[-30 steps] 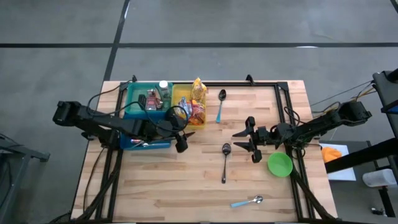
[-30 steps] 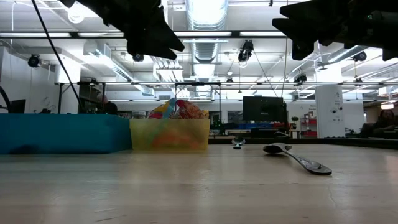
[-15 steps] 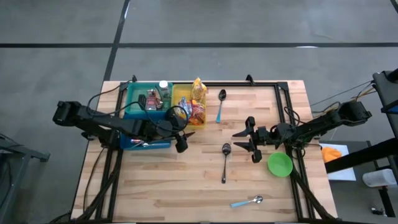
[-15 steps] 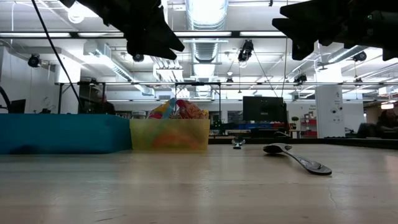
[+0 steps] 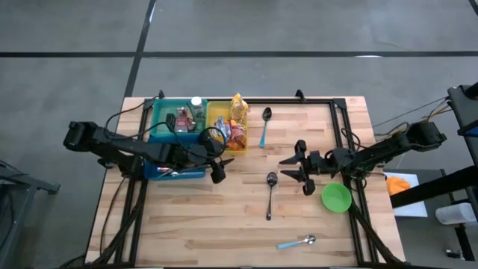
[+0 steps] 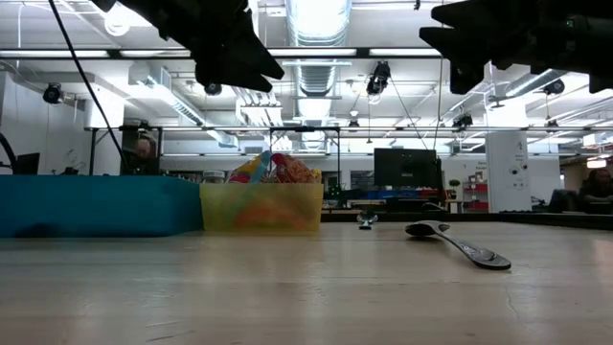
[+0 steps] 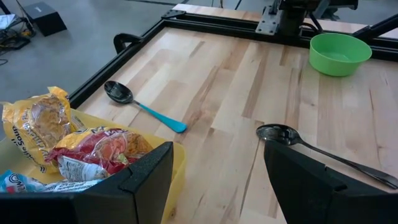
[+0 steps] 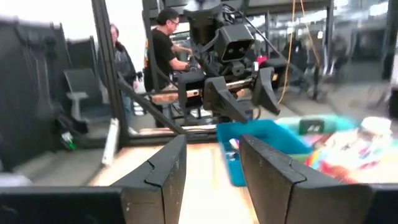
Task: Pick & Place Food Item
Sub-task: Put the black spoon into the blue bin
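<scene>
Snack packets (image 5: 237, 128) in yellow bin (image 5: 217, 113), just beside left gripper (image 5: 222, 162), fingers parted, empty.

Looks like a robotics lab: exposed ceiling ducts (image 6: 316, 24), monitors (image 6: 407, 168) (dark), people (image 8: 166, 46) at benches.

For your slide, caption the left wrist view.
Open left gripper over a yellow bin of snack bags, spoons and green bowl beyond.

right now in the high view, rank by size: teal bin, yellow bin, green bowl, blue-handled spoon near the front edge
1. teal bin, though the left arm covers part of it
2. yellow bin
3. green bowl
4. blue-handled spoon
</scene>
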`<state>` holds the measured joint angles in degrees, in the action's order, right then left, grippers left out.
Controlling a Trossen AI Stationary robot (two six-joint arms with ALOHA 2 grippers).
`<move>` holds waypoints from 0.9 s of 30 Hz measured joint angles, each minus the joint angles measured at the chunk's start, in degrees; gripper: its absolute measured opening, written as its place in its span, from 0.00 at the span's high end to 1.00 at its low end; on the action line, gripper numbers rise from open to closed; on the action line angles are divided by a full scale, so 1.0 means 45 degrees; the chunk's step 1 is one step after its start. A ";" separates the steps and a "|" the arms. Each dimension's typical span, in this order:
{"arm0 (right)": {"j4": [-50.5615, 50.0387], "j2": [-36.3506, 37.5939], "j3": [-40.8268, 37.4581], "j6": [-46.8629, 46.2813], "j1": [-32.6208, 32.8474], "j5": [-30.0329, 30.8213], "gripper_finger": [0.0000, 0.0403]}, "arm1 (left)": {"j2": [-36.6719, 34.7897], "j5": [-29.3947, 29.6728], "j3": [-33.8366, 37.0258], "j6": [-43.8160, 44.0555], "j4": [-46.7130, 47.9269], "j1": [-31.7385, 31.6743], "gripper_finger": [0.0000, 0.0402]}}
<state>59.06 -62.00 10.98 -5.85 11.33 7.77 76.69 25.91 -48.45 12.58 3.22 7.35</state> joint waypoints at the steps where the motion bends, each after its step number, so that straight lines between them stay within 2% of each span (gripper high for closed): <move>1: 0.0001 0.0005 0.0000 -0.0637 0.0000 0.0020 0.64 | 0.0000 0.0000 0.0001 0.0000 -0.0005 0.0000 0.37; 5: -0.0016 0.0015 0.0000 -0.3152 0.0000 0.0034 0.64 | 0.0000 0.0000 0.0001 -0.0005 -0.0004 0.0000 0.37; 10: -0.0031 0.0000 0.0000 -0.2946 0.0000 0.0043 0.64 | 0.0000 -0.0005 0.0001 -0.0029 0.0000 0.0000 0.37; 17: -0.0459 -0.0019 0.0384 -0.4888 -0.0002 0.0944 0.64 | 0.0003 -0.0002 0.0001 -0.0029 0.0000 0.0000 0.37; 21: -0.3651 0.0005 0.1576 -0.6616 0.0005 0.1761 0.64 | 0.0005 -0.0005 0.0001 -0.0029 -0.0002 0.0000 0.37; 23: -0.6300 0.0001 0.2585 -0.7533 0.0005 0.2124 0.64 | 0.0005 -0.0002 0.0006 -0.0029 0.0000 0.0003 0.37; 27: -1.1931 -0.0378 0.4793 -1.0726 0.0061 0.2280 0.64 | 0.0005 0.0000 0.0006 -0.0029 -0.0002 0.0005 0.37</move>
<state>5.37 -63.70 32.55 -54.12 11.61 18.03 76.71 25.91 -48.42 12.45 3.21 7.38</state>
